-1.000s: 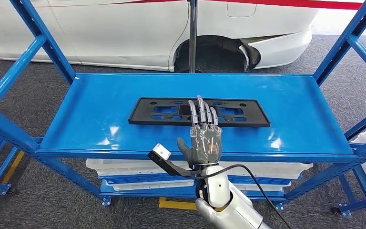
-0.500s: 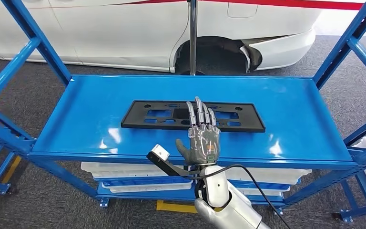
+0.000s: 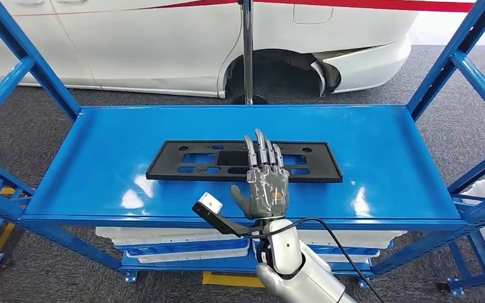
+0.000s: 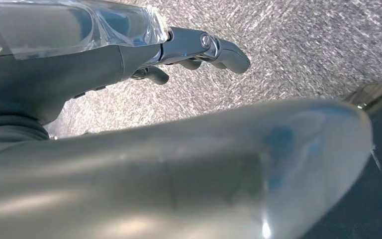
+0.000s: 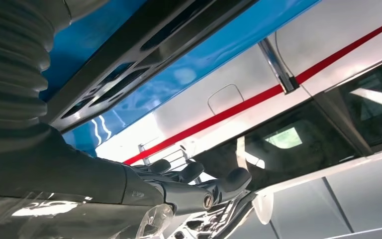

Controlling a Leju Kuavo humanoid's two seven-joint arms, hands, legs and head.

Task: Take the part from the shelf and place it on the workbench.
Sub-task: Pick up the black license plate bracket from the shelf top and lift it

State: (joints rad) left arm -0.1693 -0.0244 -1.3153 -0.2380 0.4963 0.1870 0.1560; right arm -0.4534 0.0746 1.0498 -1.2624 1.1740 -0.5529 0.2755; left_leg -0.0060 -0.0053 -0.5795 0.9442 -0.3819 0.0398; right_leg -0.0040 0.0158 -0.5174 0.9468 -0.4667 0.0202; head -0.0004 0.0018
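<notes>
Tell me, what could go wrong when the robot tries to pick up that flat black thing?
The black part lies flat on the blue shelf, so the right hand, stretched out over it, may struggle to get its fingers underneath and could just push it away. The part is long and the hand is near its middle; if it grabs off-centre, the part might tip and bump the shelf's posts.

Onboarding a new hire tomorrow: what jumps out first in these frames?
The blue shelf fills the head view, with a long black part lying flat across its middle. The right hand reaches over the shelf's front edge, fingers extended above the part's centre. Behind the shelf stands a white car with a red stripe.
</notes>
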